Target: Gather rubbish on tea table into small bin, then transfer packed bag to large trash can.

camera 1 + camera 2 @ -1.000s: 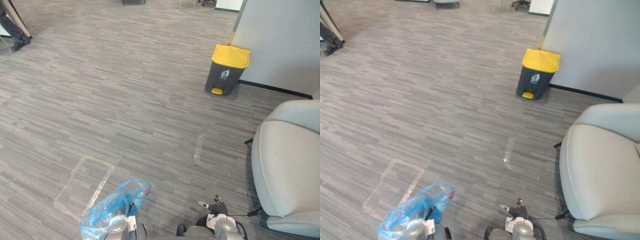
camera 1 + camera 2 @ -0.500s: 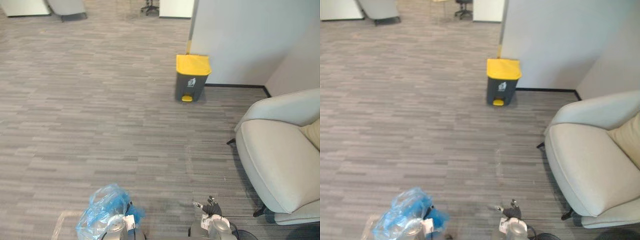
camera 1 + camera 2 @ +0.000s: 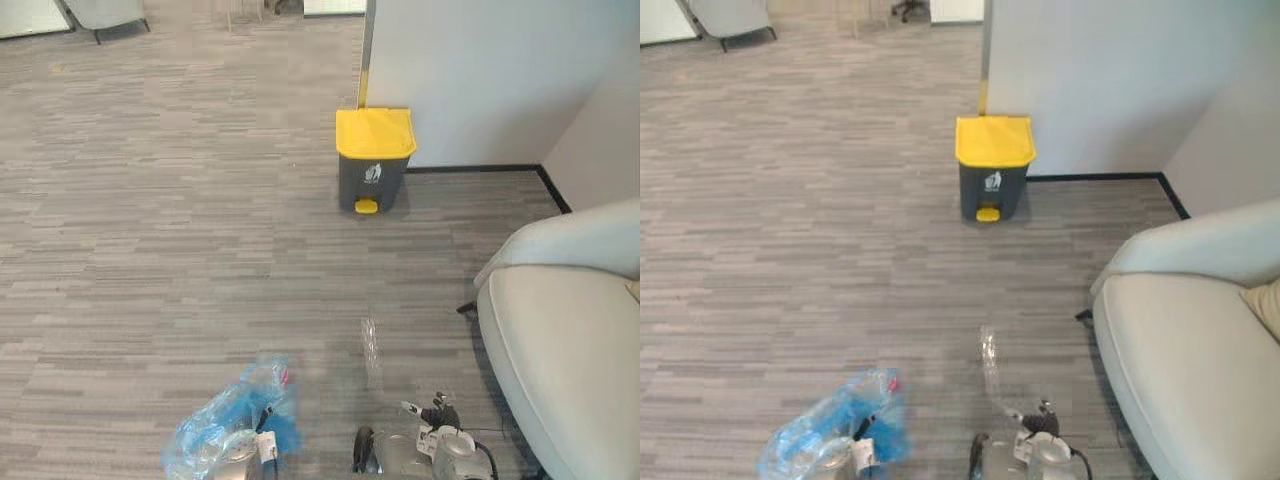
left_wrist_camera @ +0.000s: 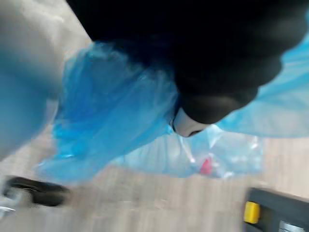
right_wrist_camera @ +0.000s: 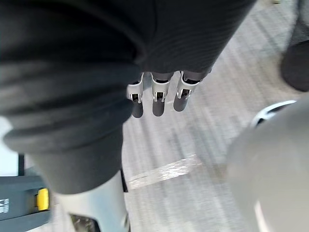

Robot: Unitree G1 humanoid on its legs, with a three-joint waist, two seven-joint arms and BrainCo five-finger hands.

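We have turned, so the trash can point(image 3: 375, 160) is now straight ahead to walk to; the blue bag point(image 3: 232, 428) hangs at our left hand point(image 4: 222, 92), hold unclear, right hand point(image 5: 159, 94) loose and empty.

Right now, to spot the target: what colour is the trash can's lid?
Yellow lid on a dark grey trash can; clearest in the left eye view.
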